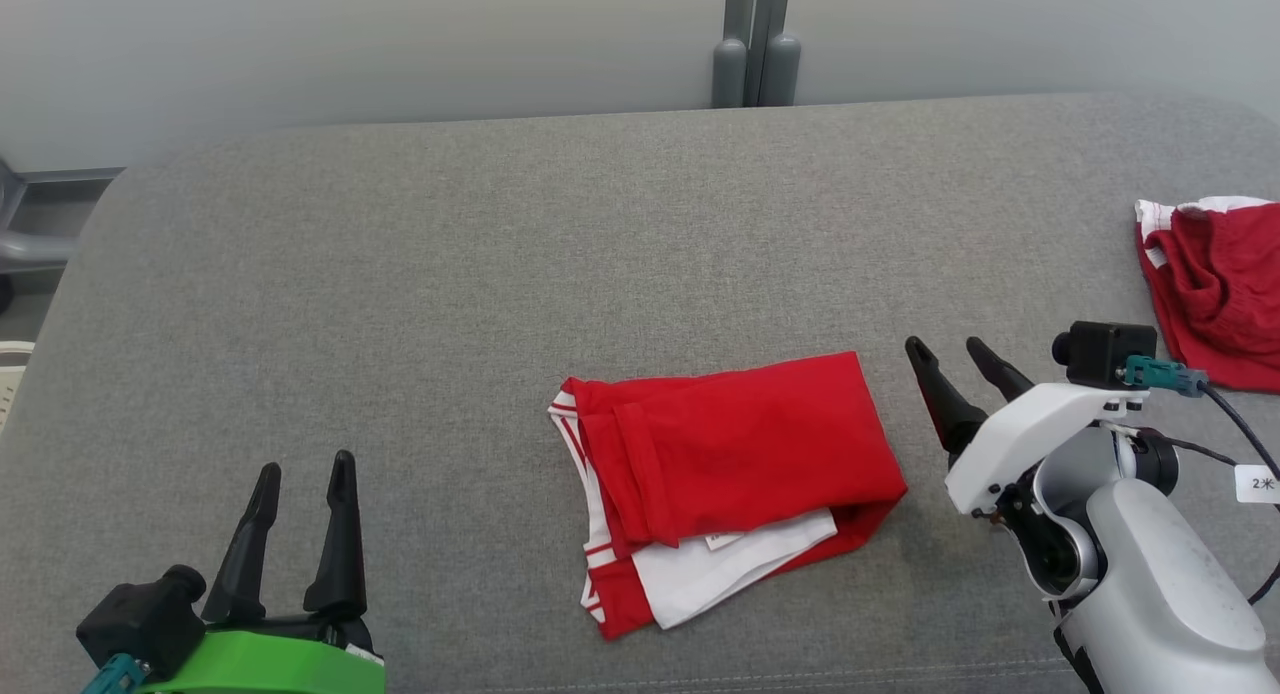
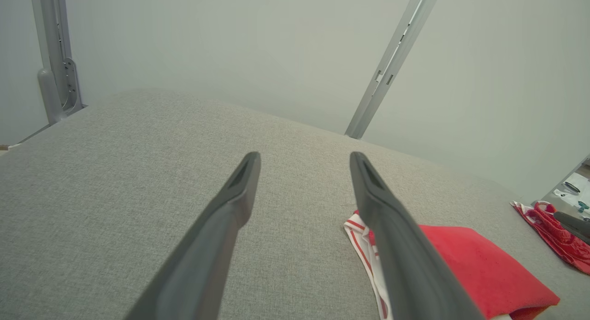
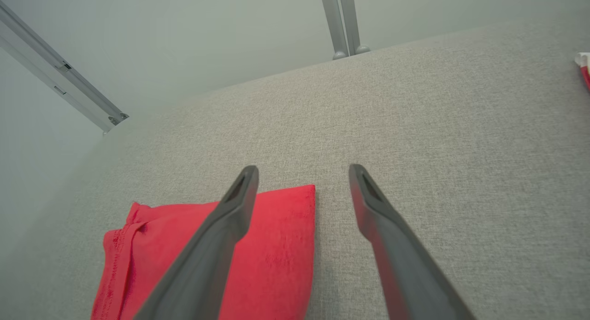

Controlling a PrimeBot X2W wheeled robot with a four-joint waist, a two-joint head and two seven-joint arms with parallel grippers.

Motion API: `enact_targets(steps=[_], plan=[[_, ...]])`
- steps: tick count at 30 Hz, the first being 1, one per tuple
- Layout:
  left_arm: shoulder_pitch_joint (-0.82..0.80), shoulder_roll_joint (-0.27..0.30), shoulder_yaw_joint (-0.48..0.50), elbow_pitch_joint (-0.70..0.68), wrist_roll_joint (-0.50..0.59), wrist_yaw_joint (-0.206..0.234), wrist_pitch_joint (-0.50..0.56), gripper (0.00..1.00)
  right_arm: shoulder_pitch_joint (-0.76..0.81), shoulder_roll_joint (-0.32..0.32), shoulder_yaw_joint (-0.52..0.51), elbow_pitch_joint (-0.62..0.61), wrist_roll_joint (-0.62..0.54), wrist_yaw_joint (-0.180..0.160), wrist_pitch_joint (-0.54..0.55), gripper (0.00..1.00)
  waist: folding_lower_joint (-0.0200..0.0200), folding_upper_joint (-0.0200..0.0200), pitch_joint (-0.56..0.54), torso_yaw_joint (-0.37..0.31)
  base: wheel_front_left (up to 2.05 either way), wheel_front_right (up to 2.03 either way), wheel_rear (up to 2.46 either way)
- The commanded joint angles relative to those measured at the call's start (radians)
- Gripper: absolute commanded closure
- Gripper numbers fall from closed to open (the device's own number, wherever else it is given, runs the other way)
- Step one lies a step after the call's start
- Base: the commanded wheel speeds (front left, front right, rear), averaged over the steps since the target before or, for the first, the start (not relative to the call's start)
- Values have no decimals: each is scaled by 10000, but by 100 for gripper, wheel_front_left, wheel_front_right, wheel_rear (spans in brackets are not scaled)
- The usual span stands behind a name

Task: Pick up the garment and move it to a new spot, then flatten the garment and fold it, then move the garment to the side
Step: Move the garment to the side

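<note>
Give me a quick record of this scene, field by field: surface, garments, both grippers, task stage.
surface: grey padded table
garment: red and white, folded, mid-table
other cloth: crumpled red cloth at right edge
left gripper: open, empty, well left of the garment
right gripper: open, empty, just right of the garment
task stage: folded, apparently; not yet moved aside
</note>
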Motion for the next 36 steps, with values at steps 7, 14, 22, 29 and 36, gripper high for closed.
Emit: enact_targets(steps=[7, 14, 22, 29, 36], plan=[[-69, 104, -7, -93, 86, 53, 30, 0, 216, 32, -355, 6, -217, -1, 919, 0, 0, 0, 242, 76, 0, 0, 0], [-283, 11, -47, -16, 81, 4, 37, 0, -188, -176, -142, 406, 167, -1, 2113, 0, 0, 0, 483, 401, 0, 0, 0], [-362, -134, 2, 145, 116, -99, 1, 0, -450, -484, 121, 844, 992, -1, 3550, 0, 0, 0, 689, 850, 0, 0, 0], [-365, -247, 62, 235, 171, -185, -24, 0, -393, -571, 363, 1158, 1462, 0, 4214, 0, 0, 0, 713, 1041, 0, 0, 0], [-329, -317, 114, 273, 213, -237, -36, 0, -660, -583, 605, 1598, 1346, -1, 3872, 64, 0, 0, 729, 1030, 0, 0, 0]])
